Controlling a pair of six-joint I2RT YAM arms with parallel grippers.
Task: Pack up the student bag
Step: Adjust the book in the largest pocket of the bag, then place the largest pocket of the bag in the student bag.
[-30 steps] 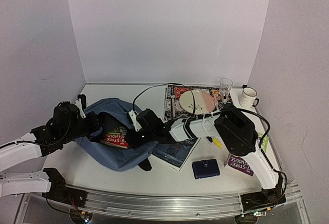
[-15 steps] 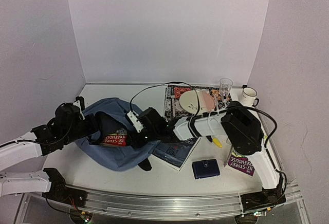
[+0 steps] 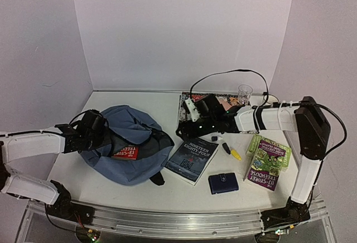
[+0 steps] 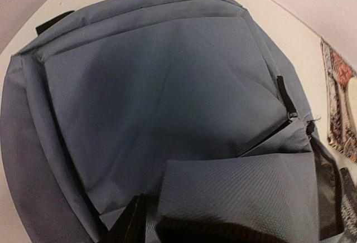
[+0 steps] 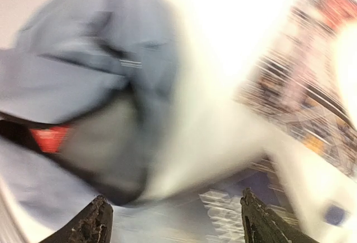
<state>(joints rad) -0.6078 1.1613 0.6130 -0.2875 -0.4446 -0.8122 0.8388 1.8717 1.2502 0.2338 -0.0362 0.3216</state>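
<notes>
The student bag (image 3: 134, 137), slate-blue with black trim, lies at the left of the table with its mouth open toward the right. A red book (image 3: 126, 152) lies inside the mouth. My left gripper (image 3: 102, 137) is at the bag's left side and is shut on a fold of its fabric (image 4: 234, 187), which fills the left wrist view. My right gripper (image 3: 184, 127) hangs open and empty above the table just right of the bag. Its fingertips (image 5: 99, 225) are wide apart with nothing between them. The blurred right wrist view shows the bag (image 5: 83, 64) with the red book (image 5: 50, 137).
A dark book (image 3: 192, 156) lies just right of the bag, with a navy wallet (image 3: 223, 183) in front of it. Two green and purple books (image 3: 266, 165), a black marker (image 3: 226, 147) and a yellow marker (image 3: 236, 155) lie at the right. A patterned book (image 3: 189, 115) and a glass (image 3: 244, 92) are at the back.
My right gripper has drawn back out of the bag's mouth to the right, open, and the red book has stayed inside. My left gripper still holds the bag's fabric.
</notes>
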